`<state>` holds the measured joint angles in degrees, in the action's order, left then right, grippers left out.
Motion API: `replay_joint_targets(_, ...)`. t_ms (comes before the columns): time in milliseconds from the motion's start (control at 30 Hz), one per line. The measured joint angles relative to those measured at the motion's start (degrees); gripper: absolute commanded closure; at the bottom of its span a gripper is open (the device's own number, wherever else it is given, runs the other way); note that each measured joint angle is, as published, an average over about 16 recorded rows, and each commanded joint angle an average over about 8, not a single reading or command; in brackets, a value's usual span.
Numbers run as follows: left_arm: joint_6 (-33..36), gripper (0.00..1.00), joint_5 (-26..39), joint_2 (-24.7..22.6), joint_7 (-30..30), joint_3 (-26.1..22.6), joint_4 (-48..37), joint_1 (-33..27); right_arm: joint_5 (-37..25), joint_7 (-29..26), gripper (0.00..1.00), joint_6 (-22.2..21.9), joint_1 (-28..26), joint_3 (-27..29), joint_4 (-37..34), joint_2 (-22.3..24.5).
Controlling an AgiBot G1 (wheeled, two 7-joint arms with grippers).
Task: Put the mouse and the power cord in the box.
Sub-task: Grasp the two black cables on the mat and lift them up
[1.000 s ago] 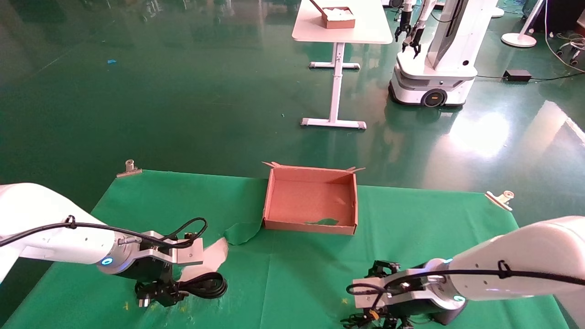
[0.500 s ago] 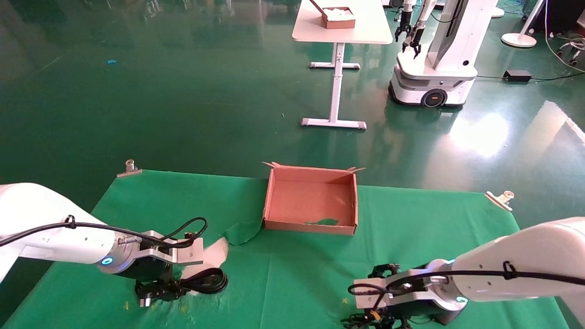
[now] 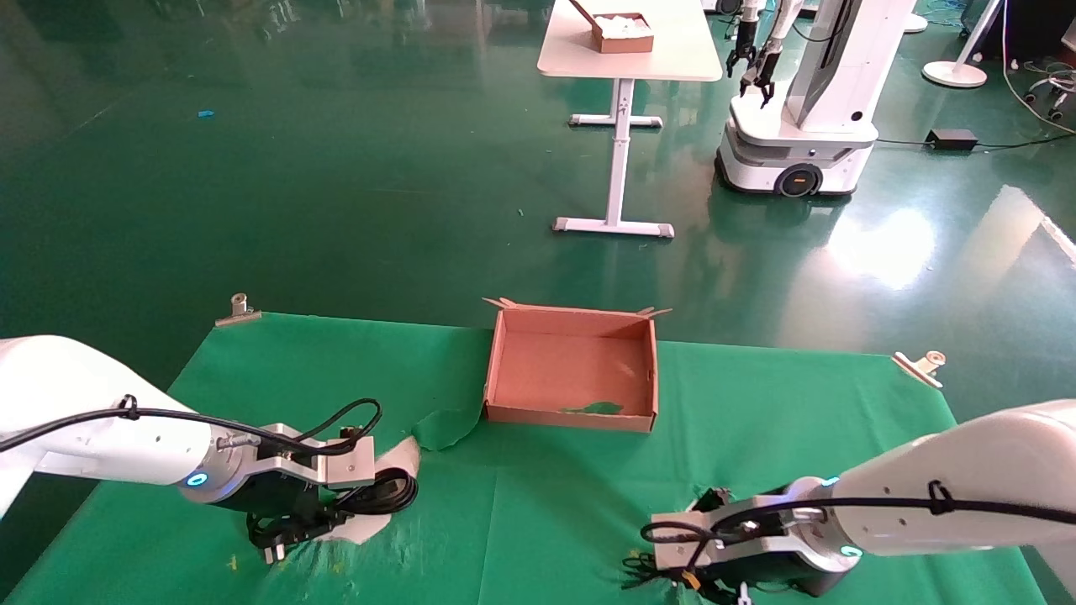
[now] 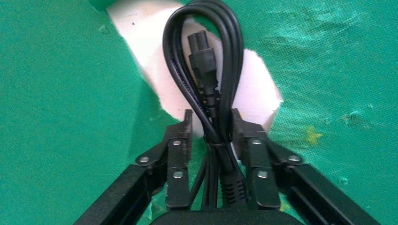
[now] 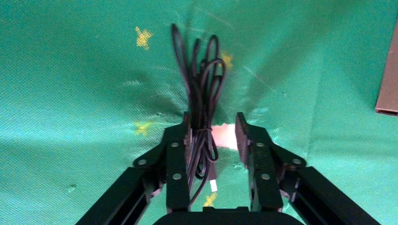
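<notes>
The power cord (image 4: 206,75), a thick black looped bundle, runs between the fingers of my left gripper (image 4: 211,117), which is closing on it. In the head view this gripper (image 3: 290,533) is at the near left and the cord's loop (image 3: 391,490) lies on the table. My right gripper (image 5: 213,123) is open at the near right (image 3: 714,588), straddling the mouse's thin cable bundle (image 5: 199,79), which lies against one finger. The mouse body is hidden. The brown box (image 3: 555,414) stands further back, at the table's middle, with nothing in it.
The green cloth is torn at the left, baring the white tabletop (image 4: 141,28), and a loose flap (image 3: 445,424) lies by the box's near left corner. Metal clips (image 3: 238,309) (image 3: 920,365) hold the far corners. Another robot (image 3: 799,126) and a white table (image 3: 626,50) stand beyond.
The left gripper began to close on the power cord and shifted its loop a little. The right gripper's jaws narrowed around the thin cable.
</notes>
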<state>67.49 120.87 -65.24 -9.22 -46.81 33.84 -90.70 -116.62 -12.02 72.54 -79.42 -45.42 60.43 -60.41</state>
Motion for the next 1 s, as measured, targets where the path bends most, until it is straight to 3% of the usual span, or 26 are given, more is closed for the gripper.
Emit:
replay_joint_targets(467, 0.0, 1.0, 0.01, 0.02, -0.01, 0.0, 0.03, 0.01, 0.09, 0.0, 1.0, 0.0, -0.11, 0.14, 0.12, 0.14)
replay_joint_targets(633, 0.62, 0.92, -0.78, 0.49, 0.3, 0.5, 0.61, -0.72, 0.3, -0.11, 1.0, -0.1, -1.14, 0.77, 0.29, 0.78)
replay_joint_targets(1000, 0.57, 1.0, -6.65, 0.19, 1.09, 4.56, 4.24, -5.41, 0.24, -1.18, 1.0, -1.43, -7.37, 4.1, 0.64, 4.07)
